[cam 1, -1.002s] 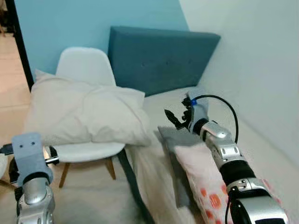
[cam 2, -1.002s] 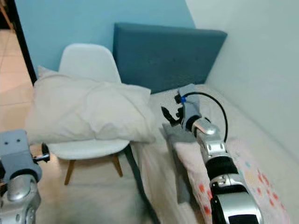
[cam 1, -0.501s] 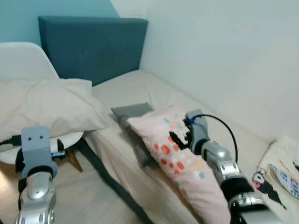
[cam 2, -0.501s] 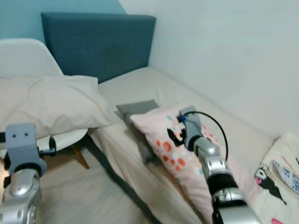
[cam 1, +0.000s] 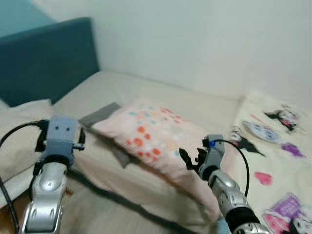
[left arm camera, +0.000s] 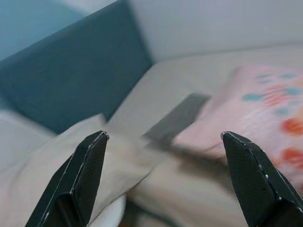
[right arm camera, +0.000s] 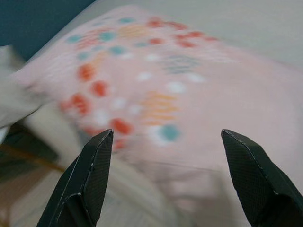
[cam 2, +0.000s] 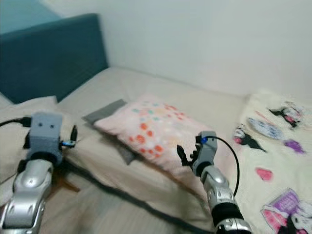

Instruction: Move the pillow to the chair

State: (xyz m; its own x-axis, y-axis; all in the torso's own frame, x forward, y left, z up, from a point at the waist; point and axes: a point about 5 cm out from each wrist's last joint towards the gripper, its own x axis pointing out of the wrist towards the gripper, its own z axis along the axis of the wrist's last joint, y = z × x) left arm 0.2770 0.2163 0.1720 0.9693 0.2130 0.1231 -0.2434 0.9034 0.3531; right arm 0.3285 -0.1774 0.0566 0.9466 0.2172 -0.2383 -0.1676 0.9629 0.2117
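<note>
while the pink spotted pillow (cam 2: 161,127) is lying on the bed (cam 2: 146,92), partly over a grey cloth (cam 2: 105,112), the right gripper (cam 2: 187,155) is hovering just beside its near edge with its fingers (right arm camera: 90,175) spread wide and gripping nothing. the left gripper (left arm camera: 165,156) is hanging over the bed's edge, likewise wide apart and empty. a white pillow (cam 1: 19,131) is lying at far left, and a cartoon-print blanket (cam 1: 273,161) is covering the bed's right side.
</note>
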